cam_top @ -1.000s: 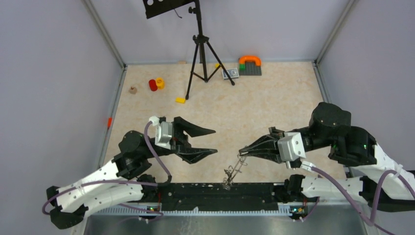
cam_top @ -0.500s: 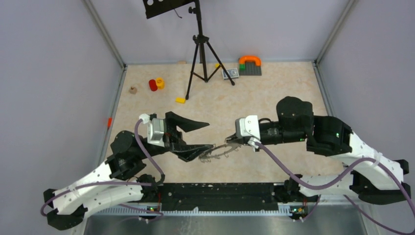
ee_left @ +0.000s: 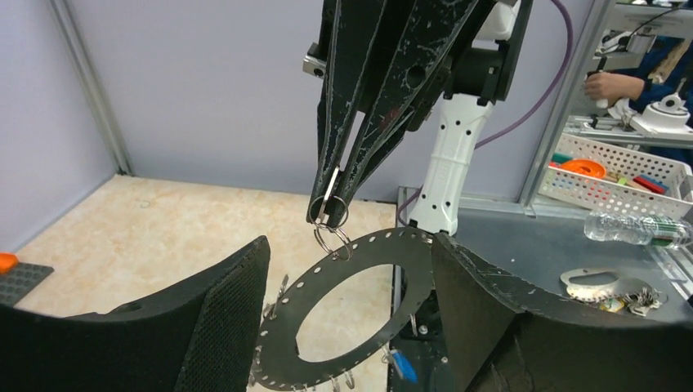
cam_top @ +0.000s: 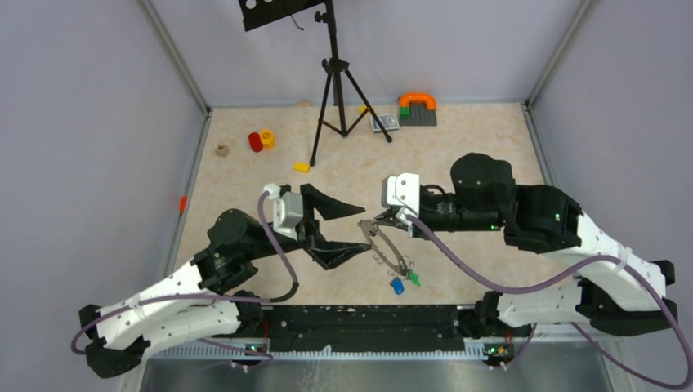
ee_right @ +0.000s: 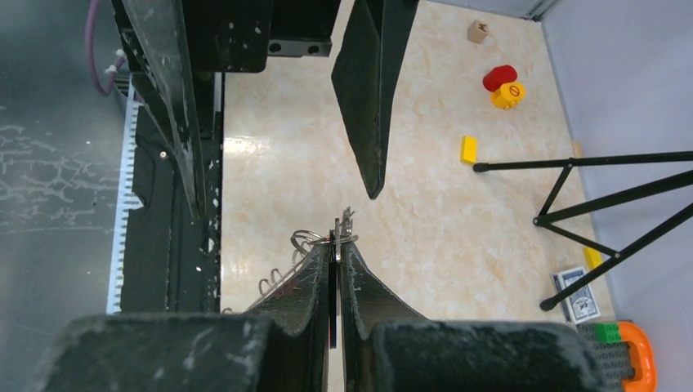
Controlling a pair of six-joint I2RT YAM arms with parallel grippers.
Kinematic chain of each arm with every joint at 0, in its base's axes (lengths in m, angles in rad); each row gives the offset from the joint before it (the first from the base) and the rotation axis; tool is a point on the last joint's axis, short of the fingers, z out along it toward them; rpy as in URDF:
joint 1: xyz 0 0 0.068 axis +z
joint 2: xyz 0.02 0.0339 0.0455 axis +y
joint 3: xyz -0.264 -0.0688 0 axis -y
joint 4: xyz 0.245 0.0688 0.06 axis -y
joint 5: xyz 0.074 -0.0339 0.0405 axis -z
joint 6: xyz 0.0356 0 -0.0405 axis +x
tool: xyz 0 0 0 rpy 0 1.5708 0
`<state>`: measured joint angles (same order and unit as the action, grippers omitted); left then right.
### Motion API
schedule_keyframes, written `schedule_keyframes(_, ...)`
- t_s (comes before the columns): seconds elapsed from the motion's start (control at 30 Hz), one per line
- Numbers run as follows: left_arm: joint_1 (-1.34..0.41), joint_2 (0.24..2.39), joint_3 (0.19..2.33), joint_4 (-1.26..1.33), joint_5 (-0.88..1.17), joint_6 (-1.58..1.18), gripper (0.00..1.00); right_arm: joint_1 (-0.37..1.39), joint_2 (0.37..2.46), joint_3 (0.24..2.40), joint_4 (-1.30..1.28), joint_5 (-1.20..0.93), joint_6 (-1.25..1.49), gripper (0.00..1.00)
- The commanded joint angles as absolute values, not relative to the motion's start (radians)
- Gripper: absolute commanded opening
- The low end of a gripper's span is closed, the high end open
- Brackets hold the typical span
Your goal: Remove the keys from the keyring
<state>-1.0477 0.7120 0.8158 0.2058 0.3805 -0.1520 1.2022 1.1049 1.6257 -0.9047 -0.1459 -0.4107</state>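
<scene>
1. The left gripper [cam_top: 362, 229] had its jaws wide apart and held nothing.
2. In the left wrist view its 2 black fingers [ee_left: 221, 318] stood on either side of the keyring [ee_left: 392, 247]. I could not tell whether either finger touched it.
3. The right gripper [ee_left: 327, 214] had its jaws pressed together on a small split ring [ee_left: 331, 214].
4. That small split ring linked through a second small ring to a hole in the rim of the keyring, so the keyring hung below the right gripper's tips, lifted off the table [cam_top: 458, 155].
5. The keyring was a flat grey band with a big central hole and a row of small holes along its outer edge. It hung tilted, between the 2 arms.
6. The keys were on the keyring's lower rim. The blue-tagged key [cam_top: 397, 286] and the green-tagged key [cam_top: 413, 278] dangled side by side at the end nearest the arm bases.
7. Other small wire loops showed along the lower rim, too small to make out clearly.
8. Well apart, on the far part of the table, stood a black tripod [cam_top: 333, 82], a red cylinder [cam_top: 256, 141], a yellow block [cam_top: 301, 167] and an orange arch [cam_top: 418, 100] on a grey plate.
</scene>
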Motion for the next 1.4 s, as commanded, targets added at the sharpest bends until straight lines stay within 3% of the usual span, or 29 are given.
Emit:
schedule_keyframes(0.0, -1.047, 0.748, 0.843, 0.243, 0.422, -0.162, 0.74, 1.21, 1.112, 1.68, -0.873, -0.126, -0.372, 0.0)
schedule_keyframes(0.3, -1.047, 0.783, 0.845, 0.247, 0.424, -0.145, 0.69, 1.21, 1.116, 1.69, -0.87, -0.141, -0.356, 0.0)
schedule_keyframes(0.6, -1.047, 0.783, 0.845, 0.236, 0.411, -0.131, 0.43, 1.209, 1.108, 1.686, -0.863, -0.148, -0.356, 0.0)
schedule_keyframes(0.87, -1.046, 0.784, 0.845, 0.229, 0.385, -0.128, 0.34, 1.209, 1.105, 1.685, -0.863, -0.174, -0.35, 0.0)
schedule_keyframes(1.2, -1.047, 0.796, 0.861, 0.203, 0.376, -0.118, 0.0, 1.21, 1.097, 1.676, -0.861, -0.174, -0.35, 0.0)
schedule_keyframes(1.37, -1.047, 0.795, 0.869, 0.174, 0.377, -0.114, 0.0, 1.209, 1.073, 1.652, -0.85, -0.152, -0.359, 0.0)
